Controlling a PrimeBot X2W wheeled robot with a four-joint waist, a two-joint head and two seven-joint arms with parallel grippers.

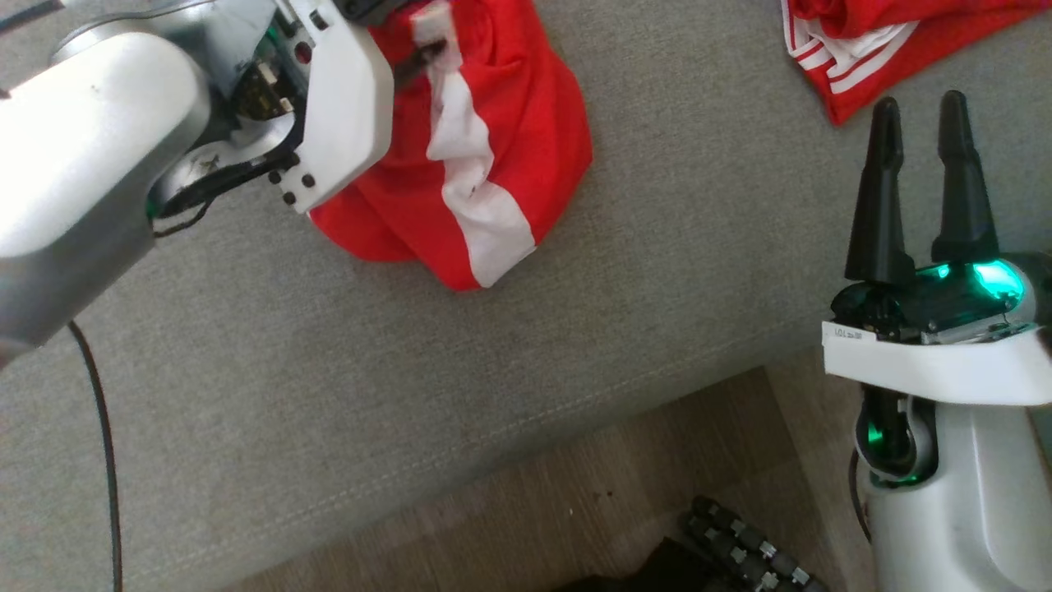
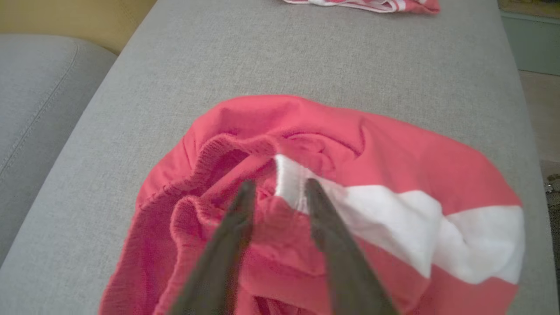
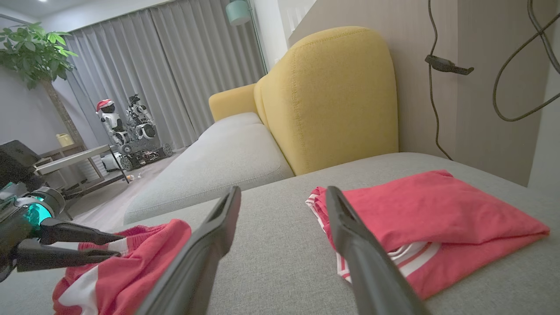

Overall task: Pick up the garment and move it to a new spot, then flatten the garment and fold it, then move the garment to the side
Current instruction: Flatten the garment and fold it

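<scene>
Sitting right over the crumpled garment (image 2: pixel 393 162), the left gripper (image 2: pixel 279 183) has a fold between its half-apart jaws, though I cannot tell if it pinches; the right gripper (image 1: pixel 919 100) is wide open and far off.

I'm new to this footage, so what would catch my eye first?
A crumpled red garment with a white stripe lies on the grey sofa, with the left gripper straddling its folds. A folded garment, also red, lies farther along the sofa. The right gripper hovers open near the sofa's front edge.
</scene>
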